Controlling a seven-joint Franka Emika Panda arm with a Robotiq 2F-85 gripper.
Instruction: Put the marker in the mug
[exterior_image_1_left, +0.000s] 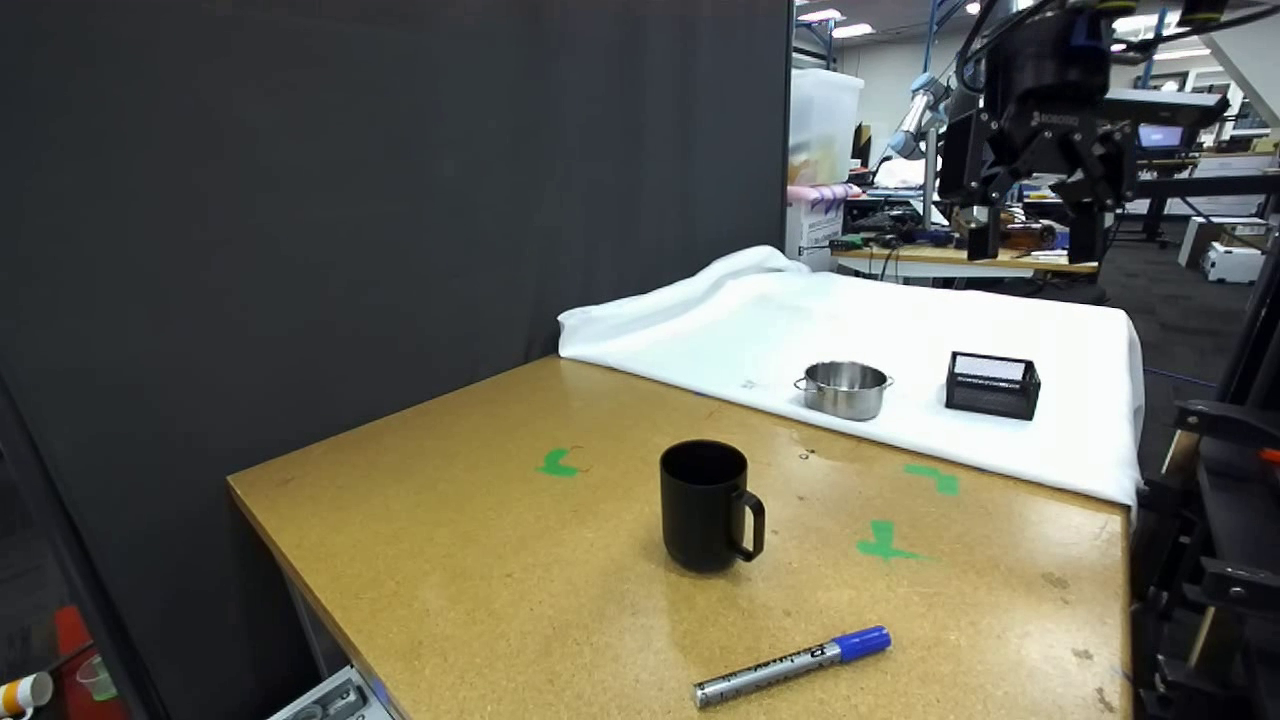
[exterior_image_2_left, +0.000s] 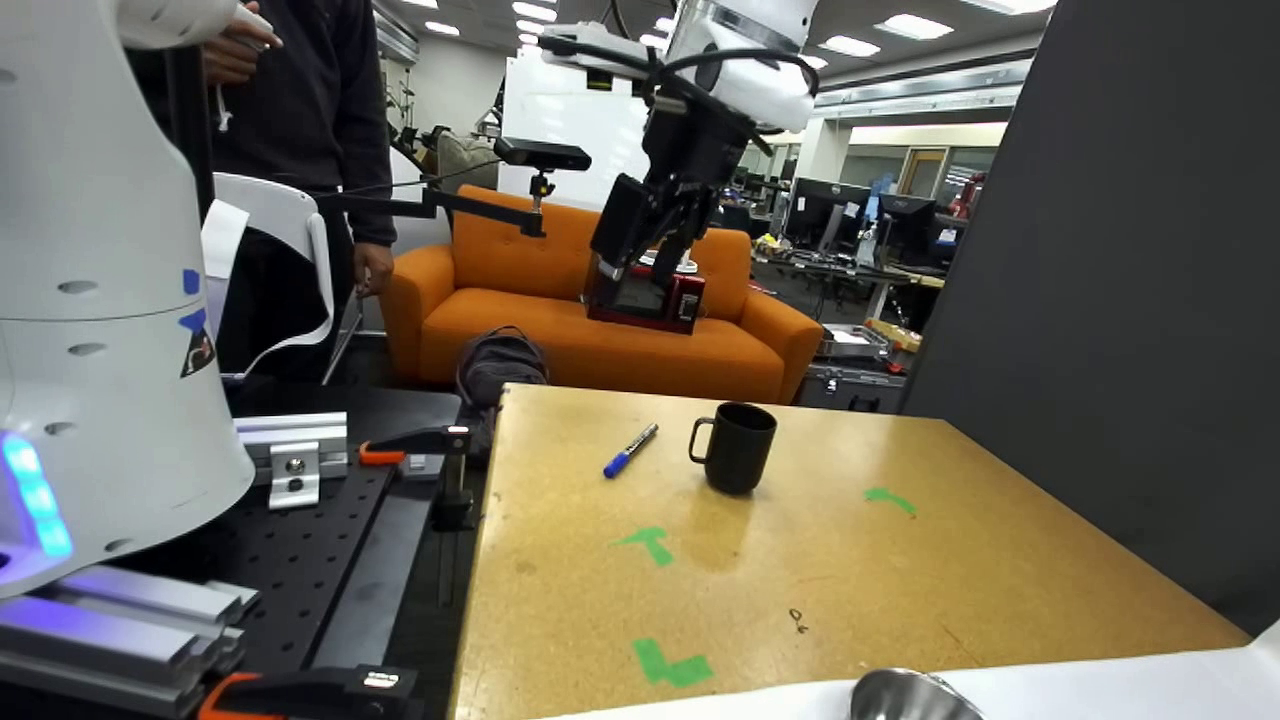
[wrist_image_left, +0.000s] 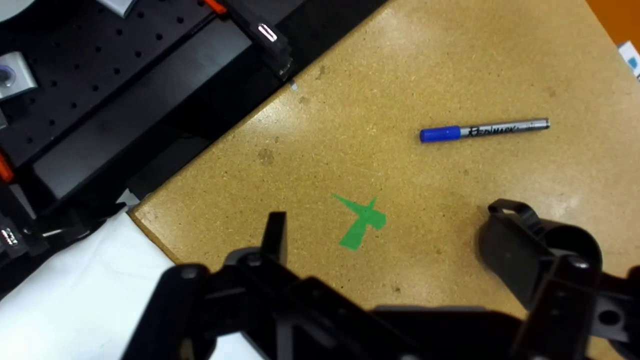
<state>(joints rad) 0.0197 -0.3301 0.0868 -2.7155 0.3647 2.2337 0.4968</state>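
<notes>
Fingers (wrist_image_left: 274, 237) before mug (wrist_image_left: 507, 257), wrist view only

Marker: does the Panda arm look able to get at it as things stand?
Probably yes. The marker lies uncovered on the table, apart from the mug. The fingers are raised, open and empty, though not near it, so reach is a guess.

The white arm (exterior_image_2_left: 772, 98) holds its black claw (exterior_image_1_left: 1034, 240) high, pointing downward, spread wide
</notes>
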